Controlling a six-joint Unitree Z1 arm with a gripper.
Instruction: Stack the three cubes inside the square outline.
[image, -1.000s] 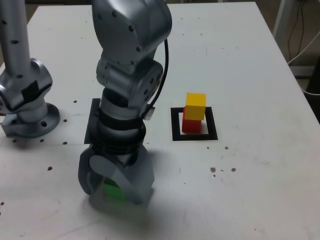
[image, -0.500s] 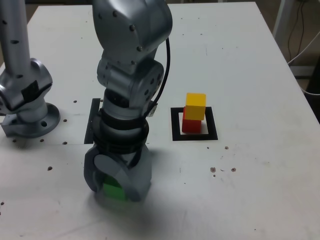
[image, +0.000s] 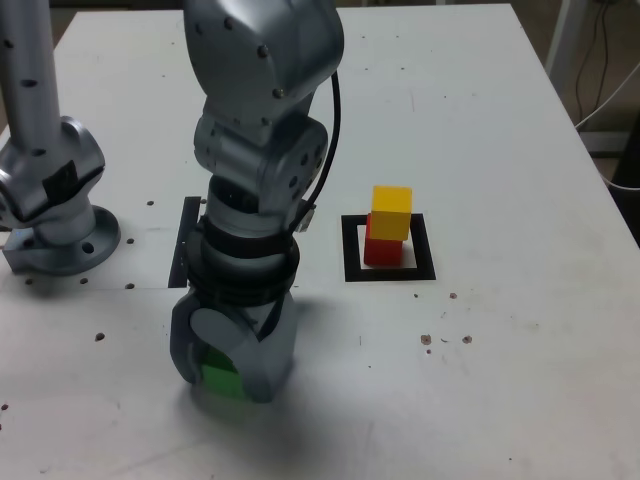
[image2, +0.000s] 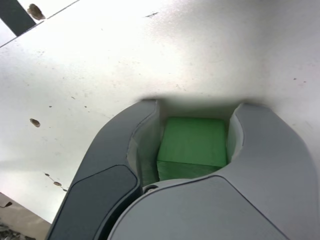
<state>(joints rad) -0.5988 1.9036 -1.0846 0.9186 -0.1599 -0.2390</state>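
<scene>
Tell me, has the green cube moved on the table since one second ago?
No. The green cube sits at the same spot relative to the black strip; only the hand closed on it.

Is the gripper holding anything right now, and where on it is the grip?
Yes: the gripper is shut on the green cube, one jaw against each of two opposite side faces. The cube's top face stays exposed, and it sits low at the table.

No text, label, brand, number or sign can be read in either view. The arm's grey housing, the cubes, the black square frame and the white desk (image: 500, 120) all show plain surfaces with no lettering.
</scene>
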